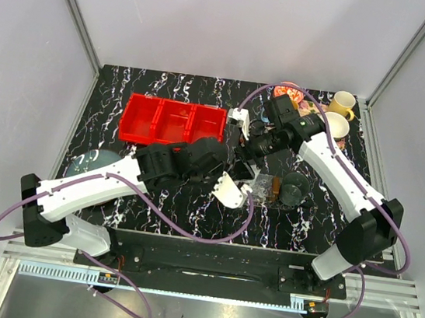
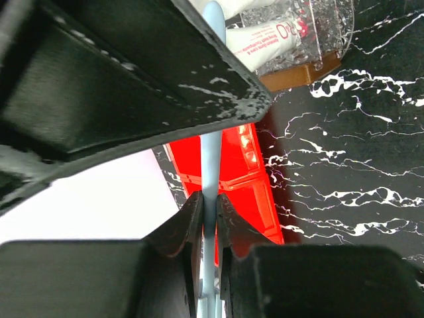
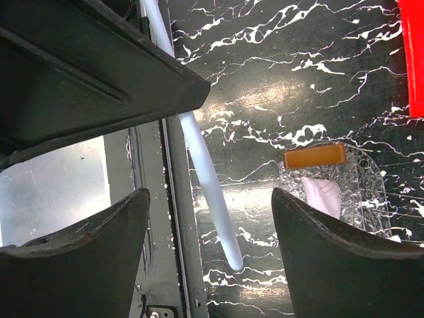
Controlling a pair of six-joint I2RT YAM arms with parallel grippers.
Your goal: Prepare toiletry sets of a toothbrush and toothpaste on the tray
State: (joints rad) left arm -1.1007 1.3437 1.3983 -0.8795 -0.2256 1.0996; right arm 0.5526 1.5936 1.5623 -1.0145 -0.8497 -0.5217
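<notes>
Toothbrush [image 2: 211, 165]: slim, smooth pale-blue plastic stick

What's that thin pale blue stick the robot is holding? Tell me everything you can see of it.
It is the toothbrush, a slim, smooth, pale blue plastic stick. The left gripper pinches it between its two black fingertips, holding it off the table. Its free, rounded end reaches between the open fingers of the right gripper, which do not touch it. No bristles show in these views.
</notes>
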